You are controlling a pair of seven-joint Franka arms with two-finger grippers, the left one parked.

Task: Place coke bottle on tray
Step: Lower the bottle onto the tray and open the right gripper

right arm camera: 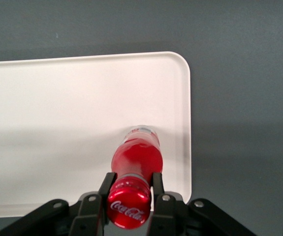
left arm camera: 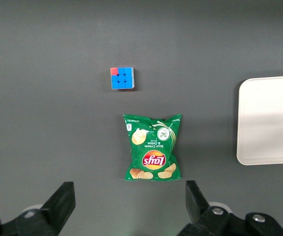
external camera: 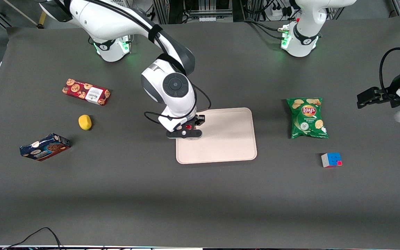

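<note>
Running this one remotely, so here's how it looks from my seat. The table (external camera: 200, 194) is a big dark grey mat, and the tray (external camera: 227, 139) sits roughly mid-table: flat, pale pinkish-beige, low rim, easily the biggest thing on it.

Scattered around it: a green chips bag (external camera: 307, 118) and a puzzle cube (external camera: 331, 159) toward the parked arm's end, and two cookie boxes, a red one (external camera: 86, 91) and a blue one (external camera: 45, 147), plus a yellow lemon-looking thing (external camera: 84, 122) toward the working arm's end. None of them crowd the tray.

The end effector (right arm camera: 130, 192) hangs over the tray's edge on the working arm's side, fingers (right arm camera: 106, 185) pinched narrow on the neck of the coke bottle (right arm camera: 136, 157), right under the red cap. The bottle is upright with its base over the tray surface, just inside the rim; I can't tell whether the base is actually touching down yet.

Handling-wise, I'd guess it's light and fairly stiff, but smooth plastic, so slippery. The neck is a good place to hold since the cap flare stops it sliding through. It's narrow-based and top-heavy-ish, so I reckon it could tip if let go before it's seated flat, especially this close to the rim.
</note>
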